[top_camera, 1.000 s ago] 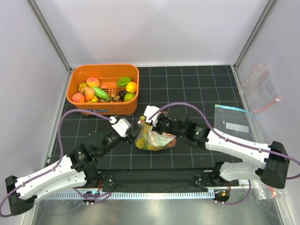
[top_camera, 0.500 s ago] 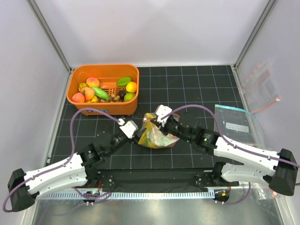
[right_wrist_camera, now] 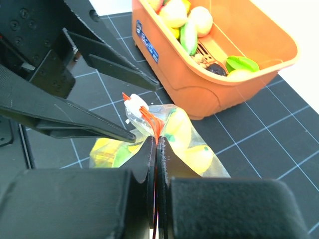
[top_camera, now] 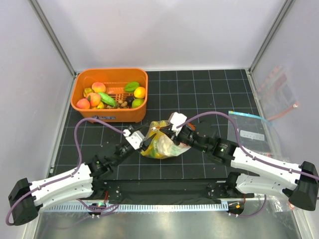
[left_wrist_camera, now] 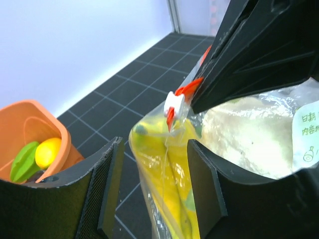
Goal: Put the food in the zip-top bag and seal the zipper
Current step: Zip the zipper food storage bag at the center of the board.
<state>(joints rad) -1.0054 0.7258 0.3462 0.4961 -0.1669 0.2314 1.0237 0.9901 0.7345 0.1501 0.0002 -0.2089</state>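
A: Right tool [right_wrist_camera: 155, 144], state?

B: Pressed together, clamped on the zipper [right_wrist_camera: 152, 125]. The red-orange strip is pinched between the two black fingers, just behind the white slider tab [right_wrist_camera: 134, 107].

A: Left tool [left_wrist_camera: 155, 180]?

B: Jaws are held apart. The end of the zip-top bag [left_wrist_camera: 239, 134] is framed between them, and the slider end of the zipper sits just above the gap. Contact with the plastic cannot be told from the wrist view.

A: Where is the bag placed?

B: On the black gridded tabletop [top_camera: 199, 89], mid-front, between the two tools and just in front of the orange basket [top_camera: 109, 115]. It is bulged and crinkled, with its mouth end lifted where it is clamped.

A: Contents?

B: Food is seen through the plastic: a yellow banana [left_wrist_camera: 174, 199], a pale cauliflower piece [left_wrist_camera: 249, 124] and some green bits. A printed label is noted on the bag's side.

A: Rest of the food?

B: Loose pieces [top_camera: 107, 94] are left in the basket: peaches, green pieces and a yellow-orange one.

A: Anything else?

B: A flat clear bag [top_camera: 247, 130] with a light-blue top edge is laid at the right side, well apart from both tools.
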